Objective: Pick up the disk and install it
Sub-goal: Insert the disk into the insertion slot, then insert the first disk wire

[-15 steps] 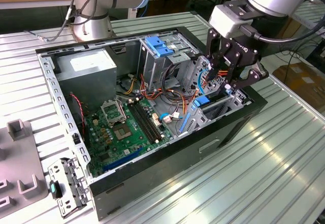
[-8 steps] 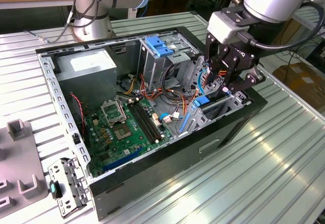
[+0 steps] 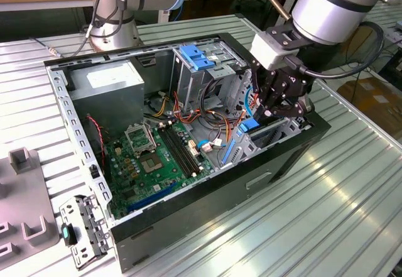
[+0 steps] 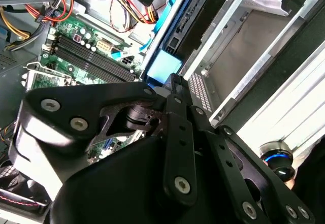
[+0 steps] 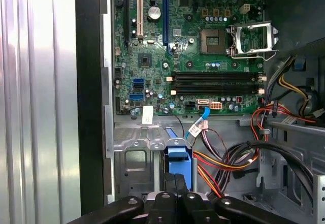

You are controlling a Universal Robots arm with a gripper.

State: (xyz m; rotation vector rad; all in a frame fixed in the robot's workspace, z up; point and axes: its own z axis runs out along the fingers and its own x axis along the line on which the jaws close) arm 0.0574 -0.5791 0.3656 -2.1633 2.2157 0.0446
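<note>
The disk (image 3: 250,126) stands on edge in the low drive cage (image 3: 286,129) at the front corner of the open computer case, on the exterior view's right. Its blue side rail and dark body (image 4: 190,18) slant into the silver bay in the second wrist view. In the first wrist view its blue end (image 5: 179,164) sits just ahead of the fingers. My gripper (image 3: 276,115) reaches down from above and is shut on the disk's near end (image 4: 185,84) (image 5: 175,186). The fingertips are close together against it.
The green motherboard (image 3: 151,157) lies on the case floor, with red, yellow and orange cables (image 3: 213,123) beside the cage. A grey power-supply box (image 3: 113,85) and a light-blue bracket (image 3: 196,57) sit at the back. A loose metal bracket (image 3: 85,230) and grey fixtures (image 3: 25,164) lie outside the case.
</note>
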